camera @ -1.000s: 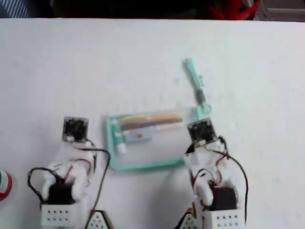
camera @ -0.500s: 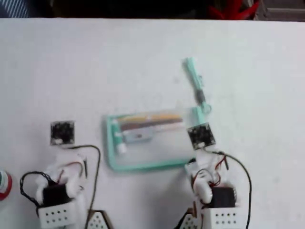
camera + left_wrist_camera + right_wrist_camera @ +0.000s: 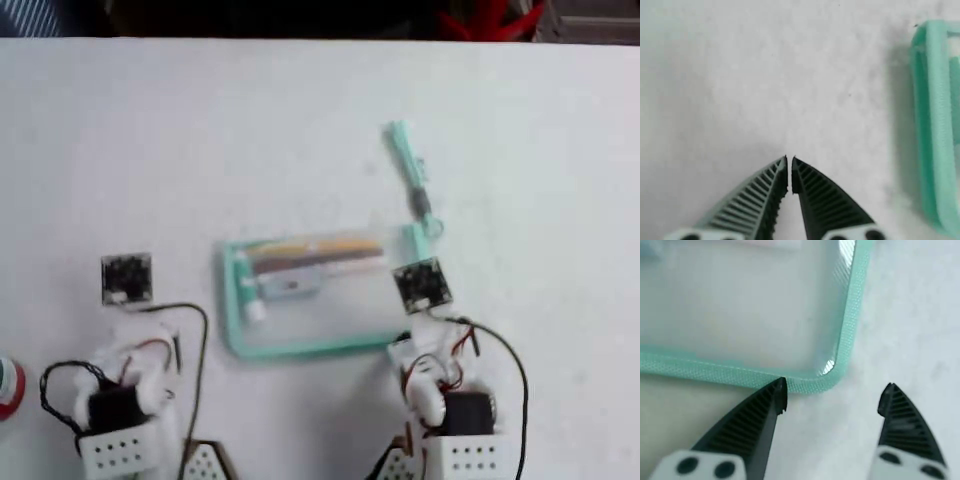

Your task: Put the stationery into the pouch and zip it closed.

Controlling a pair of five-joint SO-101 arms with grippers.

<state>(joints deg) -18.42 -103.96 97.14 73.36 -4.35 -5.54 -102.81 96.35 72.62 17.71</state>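
**Centrally placed pouch, one gripper shut beside it, one open at its corner**

The pouch [image 3: 320, 320] lies flat near the middle of the white table [image 3: 300, 100]. It is a clear sleeve with a mint-green border. The stationery [image 3: 315, 255] is already inside it, bunched along the far long edge: yellowish and brown sticks, with something white below them. Whether the zip is closed cannot be told. A teal strap [image 3: 410, 175] runs from by the pouch's far right corner out across the table, away from the arms.

The right gripper [image 3: 835, 390] sits at the pouch's near right corner. Its jaws are wide apart and hold nothing. One fingertip [image 3: 780, 390] is right at the green border [image 3: 850, 315] and the other is over bare table, outside the corner.

The left gripper [image 3: 789, 165] is off the pouch's left end, apart from it. Its jaws are closed tip to tip with nothing between them, over bare table, and the pouch's green edge shows off to one side of it.

A red and white object [image 3: 8, 385] sits at the table's left edge, well apart from the rest.
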